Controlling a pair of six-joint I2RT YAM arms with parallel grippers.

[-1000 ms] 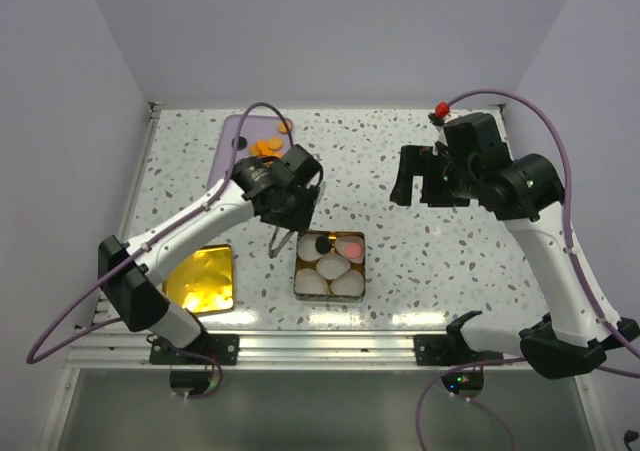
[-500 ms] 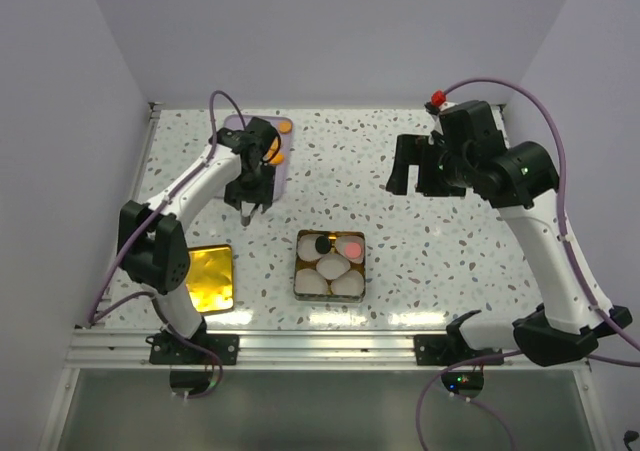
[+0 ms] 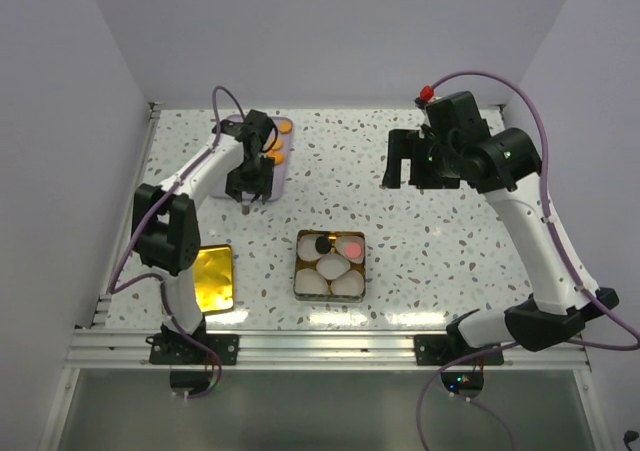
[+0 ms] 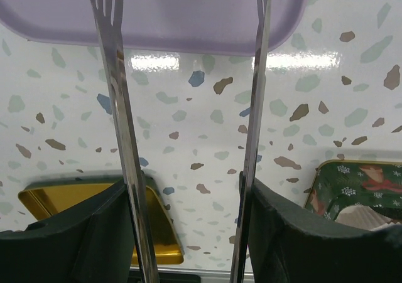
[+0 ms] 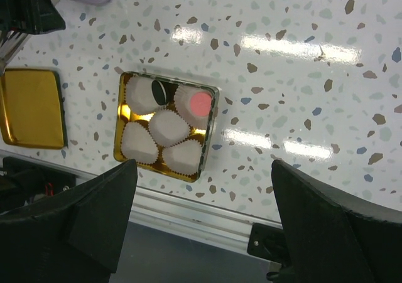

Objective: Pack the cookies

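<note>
The left gripper [image 3: 246, 193] is stretched to the upper left of the overhead view, at the near edge of the purple tray [image 3: 232, 136]. It carries two long metal prongs [image 4: 119, 107] (thin and fork-tipped at the left one's end). In the left wrist view they stand wide apart with nothing between them. Their tips stop just short of the tray's near rim, above the speckled table.

The orange cookies [image 3: 276, 143] lie in a small cluster on the right part of that tray, just right of the arm's wrist. Two more cookies sit in the square tin [image 3: 299, 271] at the middle of the speckled table [image 3: 450, 261]. The black cookie [image 5: 158, 91] is in the tin's upper left. The pink cookie [image 5: 200, 102] lies in a white paper cup at its upper right. The other paper cups [image 5: 168, 125] in the tin show only white.

A gold lid [image 3: 212, 276] lies flat near the lower left of the overhead view, left of the tin and well apart from it.

The right gripper [image 3: 405, 166] hangs high over the table in the upper right of the overhead view. Its fingers are spread wide and hold nothing; its own camera looks down on the tin from well above.
</note>
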